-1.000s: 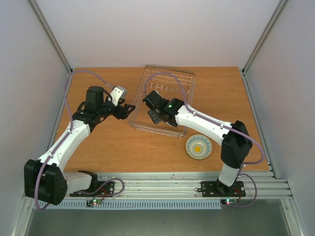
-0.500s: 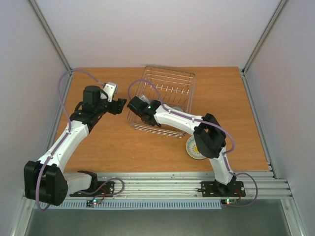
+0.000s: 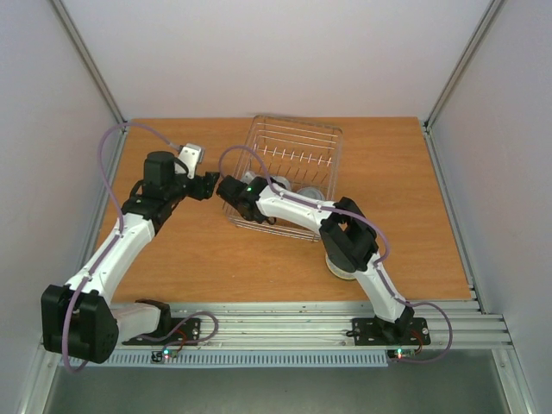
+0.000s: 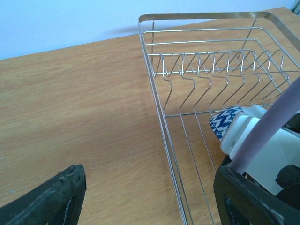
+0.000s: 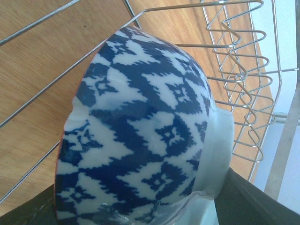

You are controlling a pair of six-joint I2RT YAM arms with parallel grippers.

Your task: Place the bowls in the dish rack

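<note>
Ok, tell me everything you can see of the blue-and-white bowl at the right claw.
The blue-and-white bowl looks like glossy ceramic: a dark blue zigzag pattern on white outside, a plain white foot ring, a thin reddish line along the rim. Its inside is hidden. It is tipped on its side, foot toward the prongs, gripped in the right claw a little left of the middle of the dish rack. Whether it touches the wires is unclear.
</note>
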